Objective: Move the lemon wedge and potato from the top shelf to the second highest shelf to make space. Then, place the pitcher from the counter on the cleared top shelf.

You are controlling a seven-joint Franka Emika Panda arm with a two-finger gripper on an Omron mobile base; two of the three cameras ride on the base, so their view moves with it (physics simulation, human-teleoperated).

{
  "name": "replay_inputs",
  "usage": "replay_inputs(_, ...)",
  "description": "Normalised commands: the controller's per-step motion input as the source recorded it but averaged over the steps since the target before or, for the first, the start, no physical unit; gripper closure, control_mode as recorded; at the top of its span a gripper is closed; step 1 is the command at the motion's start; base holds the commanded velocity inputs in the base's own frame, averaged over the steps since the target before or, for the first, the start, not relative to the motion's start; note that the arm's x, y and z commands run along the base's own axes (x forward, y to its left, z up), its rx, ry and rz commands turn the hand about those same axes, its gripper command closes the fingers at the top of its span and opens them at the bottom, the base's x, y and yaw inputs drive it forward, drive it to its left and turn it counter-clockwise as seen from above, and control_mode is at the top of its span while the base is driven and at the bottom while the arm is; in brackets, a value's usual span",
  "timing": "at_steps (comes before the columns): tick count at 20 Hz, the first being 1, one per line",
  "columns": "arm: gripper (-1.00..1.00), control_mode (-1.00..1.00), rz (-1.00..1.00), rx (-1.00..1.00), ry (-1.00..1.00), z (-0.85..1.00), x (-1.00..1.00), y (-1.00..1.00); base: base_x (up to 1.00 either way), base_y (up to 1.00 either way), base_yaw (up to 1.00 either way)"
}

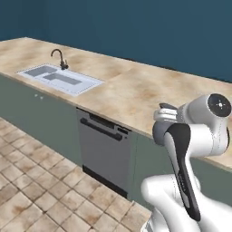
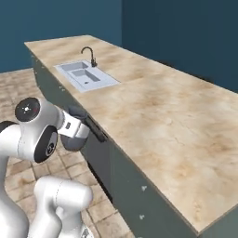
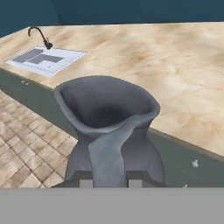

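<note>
Hand view had the claw [image 3: 110, 178] clamped shut on the pitcher [image 3: 109, 127], held by its handle just above the fingertips; rigid, probably top-heavy and swing-prone.

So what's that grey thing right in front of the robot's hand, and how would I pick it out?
Start at the long beige counter with its sink. In front of its edge, held in the hand, is the pitcher. It is the one dark blue-grey vessel here: round belly, narrow neck, flared open rim.
</note>
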Motion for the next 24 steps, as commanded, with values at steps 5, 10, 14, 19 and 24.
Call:
replay_inputs(5,1.0,1.0,0.0,0.0,0.0,0.0,0.0,0.0,-0.62,-0.26,-0.58)
replay_inputs(10,1.0,1.0,0.0,0.0,0.0,0.0,0.0,0.0,-0.52,-0.45,-0.54)
replay_inputs(14,1.0,1.0,0.0,0.0,0.0,0.0,0.0,0.0,-0.36,-0.7,-0.5)
replay_inputs(19,1.0,1.0,0.0,0.0,0.0,0.0,0.0,0.0,-0.05,-0.98,-0.39)
replay_inputs(24,1.0,1.0,0.0,0.0,0.0,0.0,0.0,0.0,0.02,-1.0,-0.35)
